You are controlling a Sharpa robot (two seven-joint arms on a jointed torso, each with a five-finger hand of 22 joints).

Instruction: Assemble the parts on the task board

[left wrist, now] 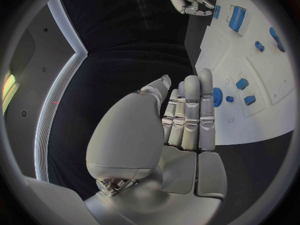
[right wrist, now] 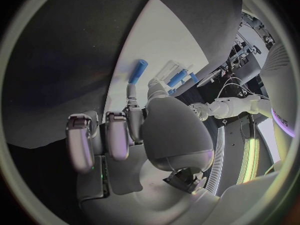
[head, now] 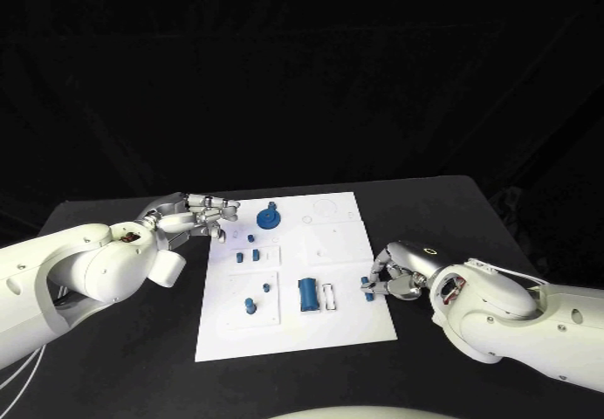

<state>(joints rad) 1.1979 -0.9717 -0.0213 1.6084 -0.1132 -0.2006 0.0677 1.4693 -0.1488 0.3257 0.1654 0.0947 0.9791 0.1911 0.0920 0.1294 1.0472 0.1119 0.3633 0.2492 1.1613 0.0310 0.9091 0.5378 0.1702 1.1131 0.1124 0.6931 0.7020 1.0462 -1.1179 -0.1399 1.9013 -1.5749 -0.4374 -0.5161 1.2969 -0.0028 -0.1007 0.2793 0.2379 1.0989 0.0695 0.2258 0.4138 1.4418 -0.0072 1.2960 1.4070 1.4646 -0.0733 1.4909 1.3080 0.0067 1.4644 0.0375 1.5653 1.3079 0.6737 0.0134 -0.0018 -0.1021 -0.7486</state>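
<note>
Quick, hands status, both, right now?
Left hand: open, fingers straight, holding nothing, at the task board edge.
Right hand: reaching for a small blue part at the board's edge.

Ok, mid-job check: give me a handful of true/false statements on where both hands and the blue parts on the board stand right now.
1. The right hand is at the task board's right edge, reaching for a small blue part. True.
2. The left hand holds the large round blue part. False: the round blue part stands on the board apart from that hand, whose fingers are straight and hold nothing in the left wrist view.
3. A blue cylinder lies on the near half of the board. True.
4. The board is bare of parts on its left side. False: small blue pieces sit there.
5. Both hands are over the board's middle. False: each is at an edge.
</note>
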